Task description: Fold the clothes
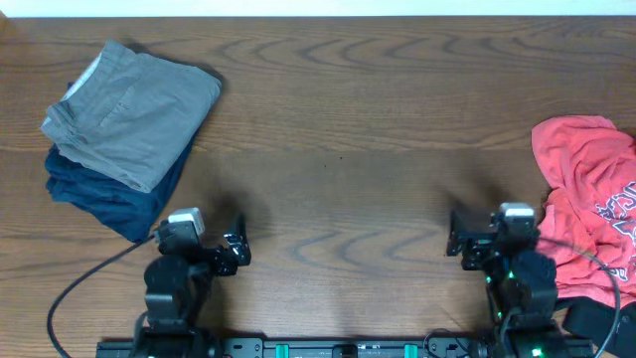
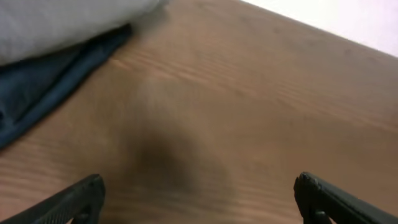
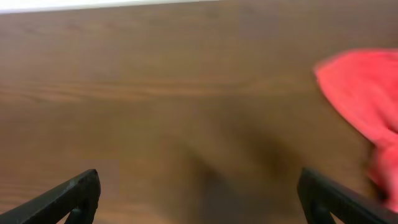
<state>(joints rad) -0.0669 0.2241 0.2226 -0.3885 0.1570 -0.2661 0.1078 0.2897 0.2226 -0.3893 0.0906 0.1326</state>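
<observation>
A coral-red T-shirt (image 1: pixel 586 204) with navy-and-white lettering lies crumpled at the table's right edge; its edge also shows in the right wrist view (image 3: pixel 367 106). A folded grey-khaki garment (image 1: pixel 134 114) lies on a folded navy garment (image 1: pixel 114 194) at the back left; both show in the left wrist view, grey (image 2: pixel 56 25) over navy (image 2: pixel 43 87). My left gripper (image 1: pixel 237 252) is open and empty over bare wood near the front, its fingers wide apart (image 2: pixel 199 196). My right gripper (image 1: pixel 457 242) is open and empty, just left of the T-shirt (image 3: pixel 199 193).
The brown wooden table (image 1: pixel 338 149) spans the view. A black object (image 1: pixel 594 320) lies at the front right by the T-shirt. A cable (image 1: pixel 84 288) runs from the left arm at the front left.
</observation>
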